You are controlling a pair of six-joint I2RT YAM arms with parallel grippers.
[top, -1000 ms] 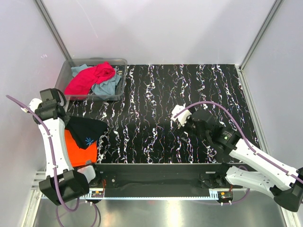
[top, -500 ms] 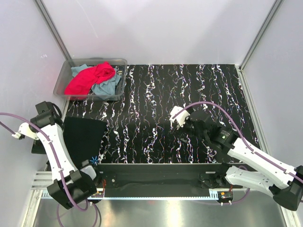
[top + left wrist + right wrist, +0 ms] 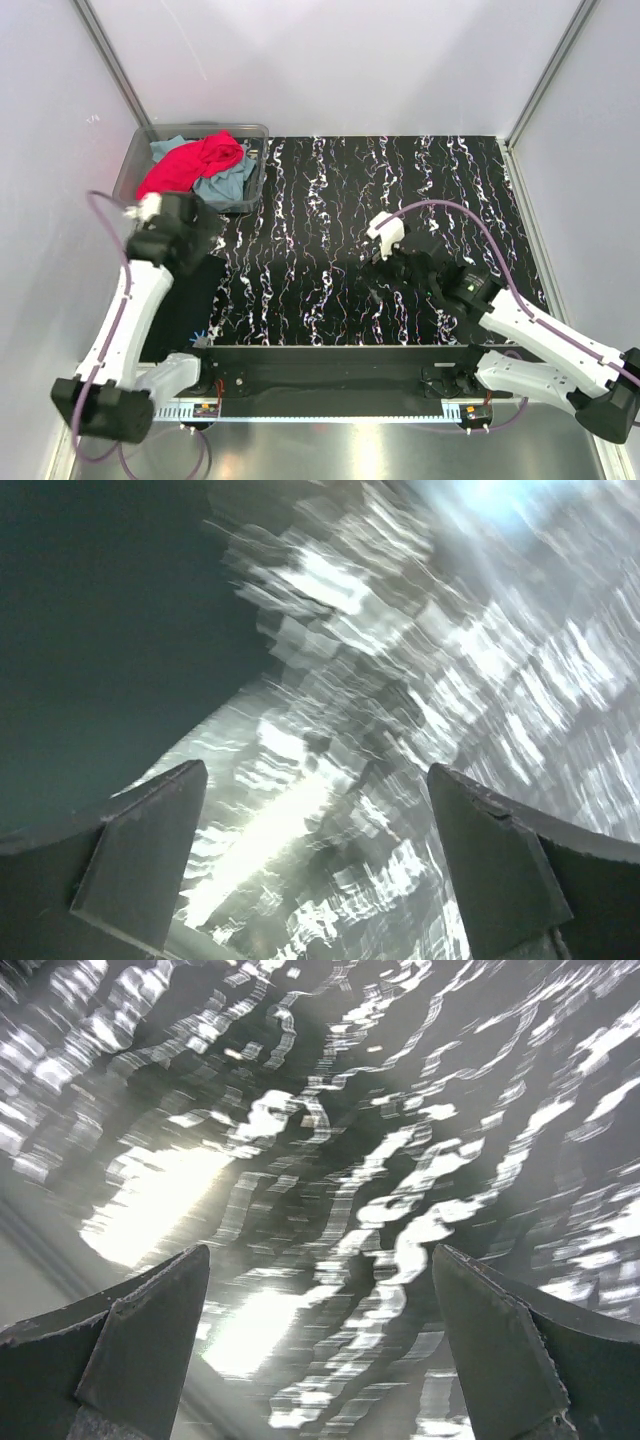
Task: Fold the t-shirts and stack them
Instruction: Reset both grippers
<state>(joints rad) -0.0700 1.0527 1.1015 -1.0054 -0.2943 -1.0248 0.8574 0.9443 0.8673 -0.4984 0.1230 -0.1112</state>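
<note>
A folded black t-shirt (image 3: 190, 295) lies flat at the table's near left; in the left wrist view it is the dark area (image 3: 100, 630) at upper left. A magenta-pink t-shirt (image 3: 195, 163) and a teal-blue one (image 3: 232, 185) lie crumpled in the clear bin (image 3: 255, 130). My left gripper (image 3: 205, 235) hovers between the bin and the black shirt, open and empty (image 3: 315, 855). Over the middle of the table my right gripper (image 3: 385, 270) is also open, with only marbled tabletop between its fingers (image 3: 320, 1345).
The black marbled mat (image 3: 400, 180) covers the table out to the white walls. The bin stands in the far left corner. A black rail (image 3: 330, 358) runs along the near edge by the arm bases.
My left gripper opened and let go of the black t-shirt, which now lies flat over the orange one. The left arm then swung up toward the bin. The right gripper shifted slightly.
</note>
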